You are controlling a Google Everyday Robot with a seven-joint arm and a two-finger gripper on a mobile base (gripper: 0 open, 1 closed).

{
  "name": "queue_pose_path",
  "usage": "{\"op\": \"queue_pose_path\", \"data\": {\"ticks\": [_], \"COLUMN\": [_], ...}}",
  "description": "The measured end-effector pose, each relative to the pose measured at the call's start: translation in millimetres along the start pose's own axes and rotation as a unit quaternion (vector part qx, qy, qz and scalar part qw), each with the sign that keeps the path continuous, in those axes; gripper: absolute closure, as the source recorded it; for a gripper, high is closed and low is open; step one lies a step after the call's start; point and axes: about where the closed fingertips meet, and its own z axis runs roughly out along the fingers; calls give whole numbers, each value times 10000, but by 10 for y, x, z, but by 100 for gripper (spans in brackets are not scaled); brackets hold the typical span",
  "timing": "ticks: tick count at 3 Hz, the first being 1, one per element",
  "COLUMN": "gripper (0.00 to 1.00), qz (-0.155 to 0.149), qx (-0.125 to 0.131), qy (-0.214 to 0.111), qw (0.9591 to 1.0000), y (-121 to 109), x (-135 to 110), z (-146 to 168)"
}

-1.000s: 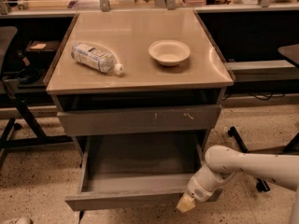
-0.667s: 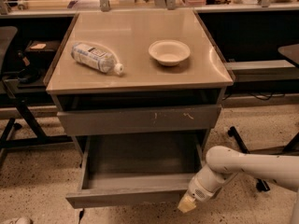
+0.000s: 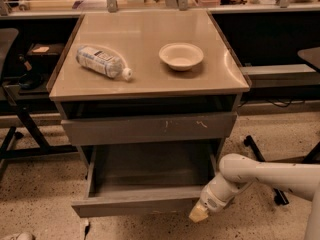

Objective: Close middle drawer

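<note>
The middle drawer (image 3: 135, 202) is a wide, shallow grey metal drawer, pulled far out of the cabinet near the floor. Its bare grey inside (image 3: 150, 166) is empty. Above it is the wider grey front with pale scratch marks (image 3: 150, 128), nearly flush with the cabinet. My gripper (image 3: 199, 214) is at the end of the white arm (image 3: 260, 176), which comes in from the right. Its pale tip is low at the right end of the open drawer's front, touching or almost touching it.
On the beige cabinet top (image 3: 150, 29) a plastic water bottle (image 3: 102, 61) lies on its side at the left and a white bowl (image 3: 181, 55) stands at the right. A dark chair frame (image 3: 20, 119) is at the left and chair legs (image 3: 260, 146) at the right. Workbenches are behind.
</note>
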Motion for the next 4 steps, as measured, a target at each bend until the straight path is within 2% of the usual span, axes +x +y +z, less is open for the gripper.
{"op": "queue_pose_path", "data": {"ticks": [1, 2, 3, 4], "gripper": [100, 100, 100, 100], "qz": [-13, 344, 669, 922], "qx": [-101, 33, 341, 667], "qy": [-81, -657, -1120, -1509], "qw": [9999, 9972, 9909, 9820], "y": [29, -94, -292, -525], "x": [13, 1, -11, -31], "z": [38, 38, -69, -243]}}
